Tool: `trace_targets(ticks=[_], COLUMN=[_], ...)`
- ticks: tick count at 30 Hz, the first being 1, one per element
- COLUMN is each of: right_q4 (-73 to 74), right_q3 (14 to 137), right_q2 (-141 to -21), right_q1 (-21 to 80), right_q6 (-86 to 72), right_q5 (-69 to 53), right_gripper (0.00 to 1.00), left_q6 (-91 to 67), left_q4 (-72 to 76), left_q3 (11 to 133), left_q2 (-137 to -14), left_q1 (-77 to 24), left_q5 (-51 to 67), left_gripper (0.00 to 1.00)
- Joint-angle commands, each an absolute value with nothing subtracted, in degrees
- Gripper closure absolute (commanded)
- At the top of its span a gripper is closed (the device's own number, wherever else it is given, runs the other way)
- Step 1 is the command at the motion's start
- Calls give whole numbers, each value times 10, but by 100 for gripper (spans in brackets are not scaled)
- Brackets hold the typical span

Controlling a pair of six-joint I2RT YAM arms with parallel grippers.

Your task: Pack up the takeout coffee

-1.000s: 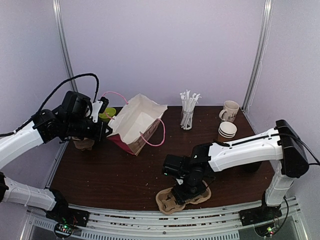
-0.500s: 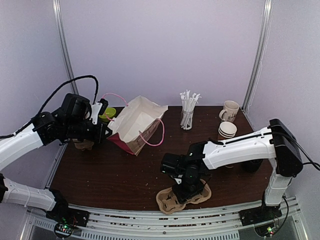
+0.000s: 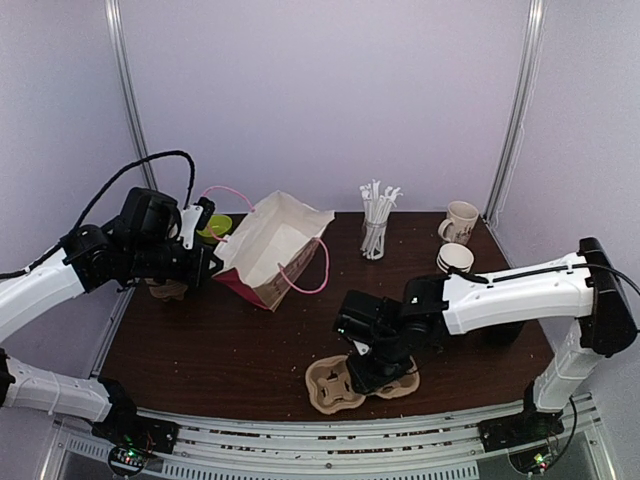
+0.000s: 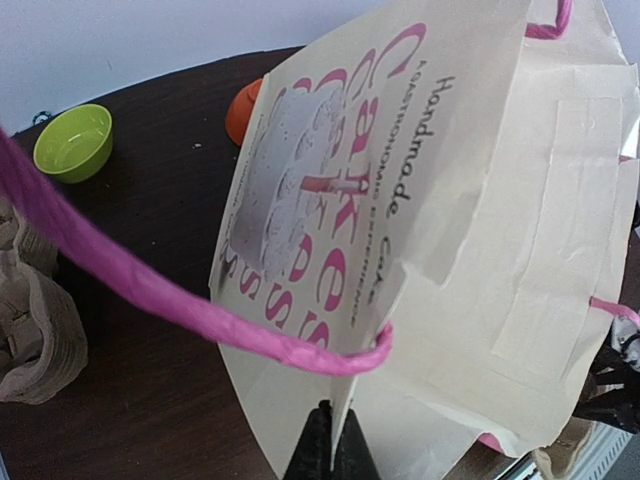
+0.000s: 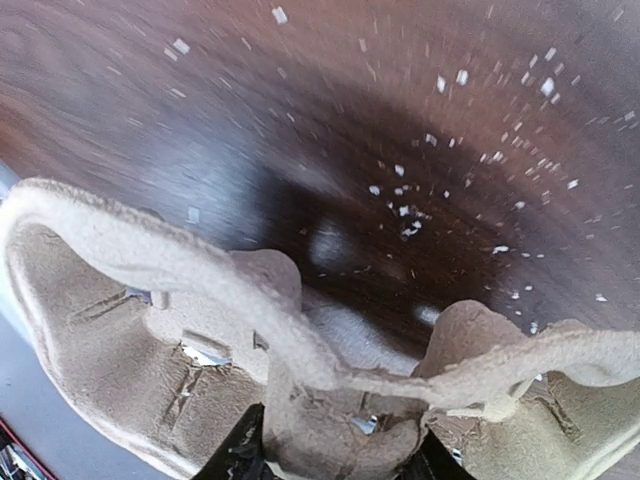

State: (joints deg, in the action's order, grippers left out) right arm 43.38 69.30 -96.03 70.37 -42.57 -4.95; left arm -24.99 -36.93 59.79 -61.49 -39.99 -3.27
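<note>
1. At the worktop's near edge, right hand [image 3: 368, 375] is closing on the pulp carrier [image 3: 328, 388]; left hand [image 4: 328, 440] clamps the paper bag [image 4: 480, 200] rim, far left.
2. Coffee cup [image 3: 455, 258] stands unlidded by the far right corner; next, probably seat it in the carrier.

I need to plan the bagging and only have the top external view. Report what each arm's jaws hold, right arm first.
Observer: In the right wrist view the right jaws are closing on a ridge of the tan moulded-pulp cup carrier.
Operator: Now the left.
Observer: The left jaws are pinched shut on the rim of the cream paper bag with pink handles.
Operator: Name anything the bag hides from me.
Observer: A small orange round object, half behind the bag's printed side, near the lime-green bowl.
</note>
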Motion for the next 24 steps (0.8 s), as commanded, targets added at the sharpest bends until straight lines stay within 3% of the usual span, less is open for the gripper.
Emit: trace_targets(ticks=[1,13,24], right_q4=[429,592,745], right_q3=[678,764,986], right_q2=[-902,-727,-762], right_q1=[715,728,728], right_q6=[-449,-423,-331], right_q5=[19,198,304], right_gripper=[61,62,62], left_q6=[-252,-250,-288], left_q4=[-361,-439,-501], left_q3=[600,662,739], left_q2=[-612,-640,-730], left_q1=[-403,-410,-549], left_q5=[-44,-16,-95], left_gripper=[100,100,100])
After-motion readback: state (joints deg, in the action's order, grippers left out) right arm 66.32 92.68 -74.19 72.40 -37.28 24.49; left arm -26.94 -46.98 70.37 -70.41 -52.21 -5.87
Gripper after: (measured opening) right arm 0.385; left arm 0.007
